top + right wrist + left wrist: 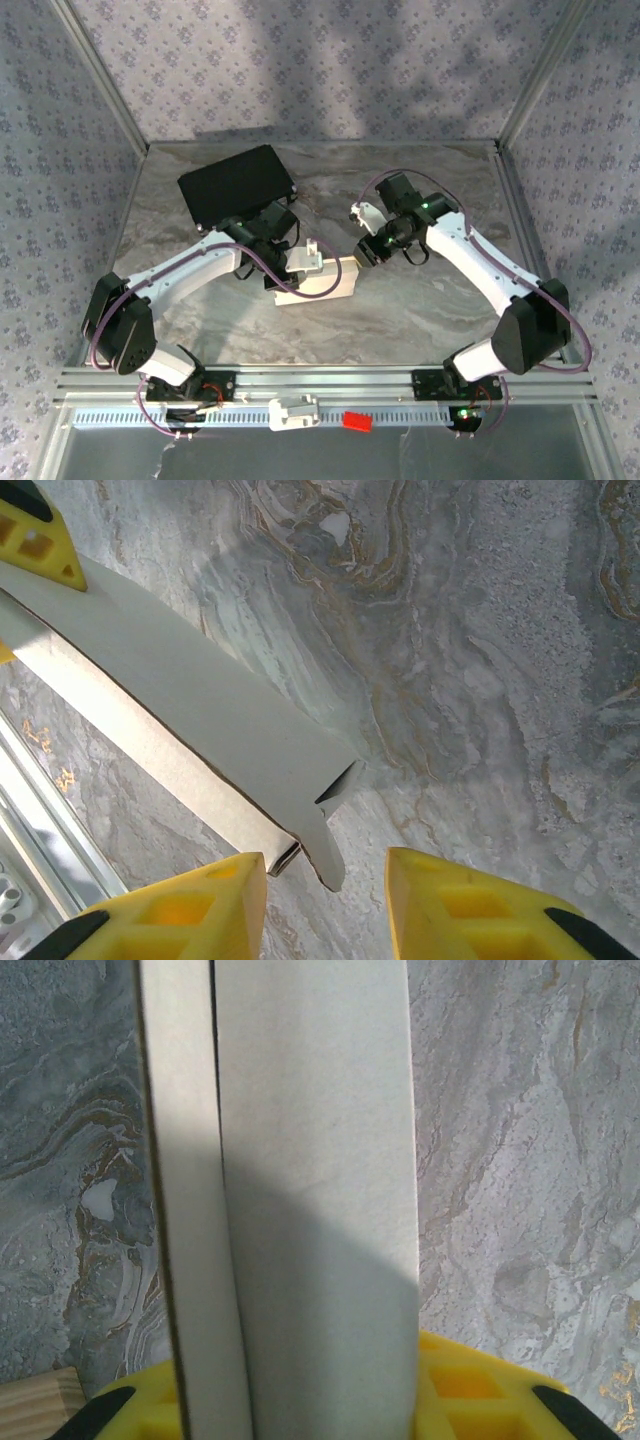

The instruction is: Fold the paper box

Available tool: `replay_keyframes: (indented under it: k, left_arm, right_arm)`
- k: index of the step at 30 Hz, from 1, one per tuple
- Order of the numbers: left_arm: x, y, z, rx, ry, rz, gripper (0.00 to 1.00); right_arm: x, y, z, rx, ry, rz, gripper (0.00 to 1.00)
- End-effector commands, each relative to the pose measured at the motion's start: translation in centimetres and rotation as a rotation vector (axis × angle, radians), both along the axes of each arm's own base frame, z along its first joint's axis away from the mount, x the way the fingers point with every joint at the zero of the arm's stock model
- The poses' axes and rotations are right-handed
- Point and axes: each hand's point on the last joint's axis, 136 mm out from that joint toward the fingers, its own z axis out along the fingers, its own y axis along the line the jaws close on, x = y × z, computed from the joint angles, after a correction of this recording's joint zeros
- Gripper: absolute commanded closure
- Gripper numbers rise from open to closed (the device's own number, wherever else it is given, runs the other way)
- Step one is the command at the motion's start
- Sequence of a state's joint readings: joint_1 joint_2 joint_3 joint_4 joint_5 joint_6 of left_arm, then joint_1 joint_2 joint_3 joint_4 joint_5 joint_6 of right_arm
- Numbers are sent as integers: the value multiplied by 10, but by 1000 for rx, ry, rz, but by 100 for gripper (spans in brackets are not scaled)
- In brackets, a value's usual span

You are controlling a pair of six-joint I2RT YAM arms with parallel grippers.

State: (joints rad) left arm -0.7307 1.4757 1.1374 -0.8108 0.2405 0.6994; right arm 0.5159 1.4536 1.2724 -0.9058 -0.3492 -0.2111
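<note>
The paper box [325, 283] is a flat white cardboard sleeve at the middle of the marble table. My left gripper [300, 267] is shut on its left end. In the left wrist view the box [310, 1190] rises from between the yellow fingers [470, 1385], with a folded edge strip along its left side. My right gripper [363, 257] stands at the box's right end. In the right wrist view it [325, 860] is open, and the box's rounded end tab [330, 852] pokes into the gap without touching either finger [190, 910]. The box [190, 700] runs up-left to the left gripper's fingers [35, 535].
A black rectangular case [238, 183] lies at the back left of the table [440, 300], just behind the left arm. A white part [295, 410] and a small red piece [357, 421] sit on the front metal rail. Metal frame posts and patterned walls surround the table.
</note>
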Motion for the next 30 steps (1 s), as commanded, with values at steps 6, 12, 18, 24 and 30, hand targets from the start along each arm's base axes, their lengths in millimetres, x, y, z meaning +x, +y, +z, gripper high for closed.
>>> replay_keyframes:
  k: [6, 12, 18, 24, 30]
  left_arm:
    - [-1, -1, -3, -8, 20, -22, 71]
    - [-1, -1, -3, -8, 18, -24, 71]
    - [0, -1, -2, -5, 12, -24, 71]
    - [0, 0, -3, -6, 11, -22, 71]
    - [0, 0, -2, -7, 11, -20, 71]
  right_arm:
    - [1, -4, -9, -72, -19, 17, 61]
    - [-1, -1, -13, -76, -10, 23, 69]
    - [2, 3, -12, -75, -8, 23, 77]
    - [2, 4, -15, -95, -9, 20, 82]
    - [3, 4, -11, -99, -23, 12, 86]
